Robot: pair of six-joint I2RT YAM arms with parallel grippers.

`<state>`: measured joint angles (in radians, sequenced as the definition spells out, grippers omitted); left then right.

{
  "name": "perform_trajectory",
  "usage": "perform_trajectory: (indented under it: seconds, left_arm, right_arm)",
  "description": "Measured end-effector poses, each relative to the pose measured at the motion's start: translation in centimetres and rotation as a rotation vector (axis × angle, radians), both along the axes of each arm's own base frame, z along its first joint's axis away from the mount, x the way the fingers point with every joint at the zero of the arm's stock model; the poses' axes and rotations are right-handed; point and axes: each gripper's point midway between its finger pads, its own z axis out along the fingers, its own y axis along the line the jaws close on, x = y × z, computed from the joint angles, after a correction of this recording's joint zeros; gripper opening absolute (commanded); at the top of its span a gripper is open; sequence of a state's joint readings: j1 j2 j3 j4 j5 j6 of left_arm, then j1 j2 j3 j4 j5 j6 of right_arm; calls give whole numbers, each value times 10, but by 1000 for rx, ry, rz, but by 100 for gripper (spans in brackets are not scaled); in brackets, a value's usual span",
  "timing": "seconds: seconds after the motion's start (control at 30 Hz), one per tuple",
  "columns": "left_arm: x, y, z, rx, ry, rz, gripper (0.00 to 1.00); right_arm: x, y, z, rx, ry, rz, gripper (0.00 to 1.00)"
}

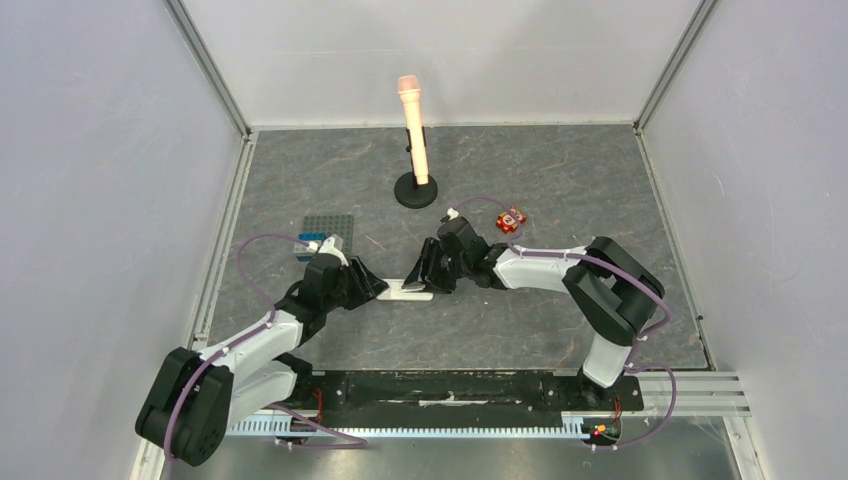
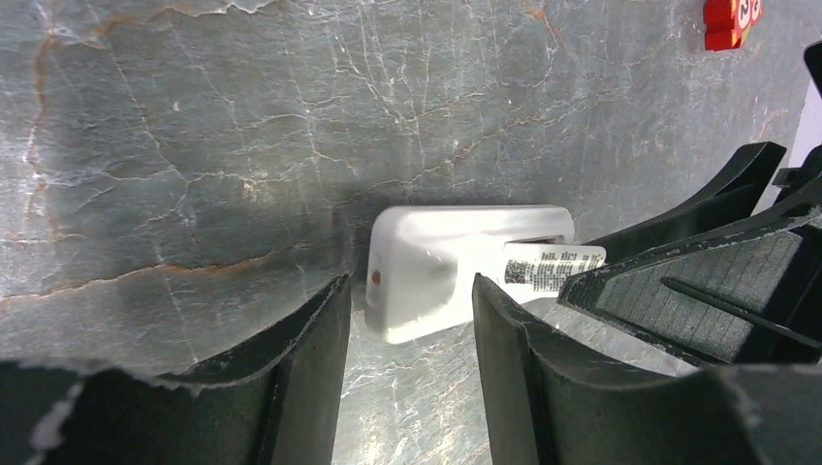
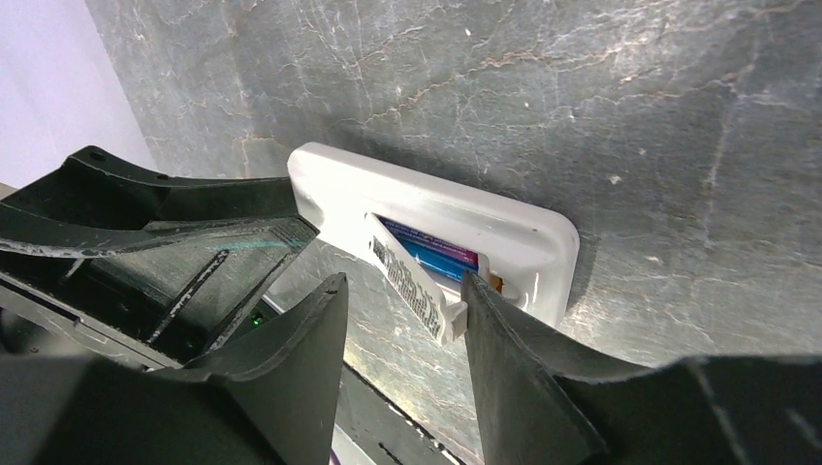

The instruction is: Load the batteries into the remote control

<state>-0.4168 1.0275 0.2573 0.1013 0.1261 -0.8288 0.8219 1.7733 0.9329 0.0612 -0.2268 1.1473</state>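
The white remote control (image 1: 408, 292) lay back-up at centre of the top view; blue batteries (image 3: 436, 254) sat in its open compartment, the labelled cover (image 3: 412, 283) ajar. The left gripper (image 2: 409, 295) and right gripper (image 3: 402, 291) flanked it, jaws apart, clamping nothing.

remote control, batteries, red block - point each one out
remote control (image 3: 528, 235): right wrist view, white casing beside the open compartment
batteries (image 3: 433, 254): right wrist view, blue side of a cell
red block (image 1: 511, 218): top view, its middle
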Motion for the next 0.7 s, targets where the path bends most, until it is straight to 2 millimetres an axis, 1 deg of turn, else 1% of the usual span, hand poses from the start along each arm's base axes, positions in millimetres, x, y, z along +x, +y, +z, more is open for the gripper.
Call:
perform_trajectory:
  seconds: [0.13,0.43,0.7]
  left_arm:
    - [0,0,0,0,0,0,56]
    - [1,0,0,1,2,-1,56]
    - [-2,-1,-8,8,32,-8,55]
  right_arm:
    - [-1,-5,0,-22,-8,5,50]
    - [-2,-7,0,-39,-6,10,50]
    - [-2,-7,1,-32,12,-8,49]
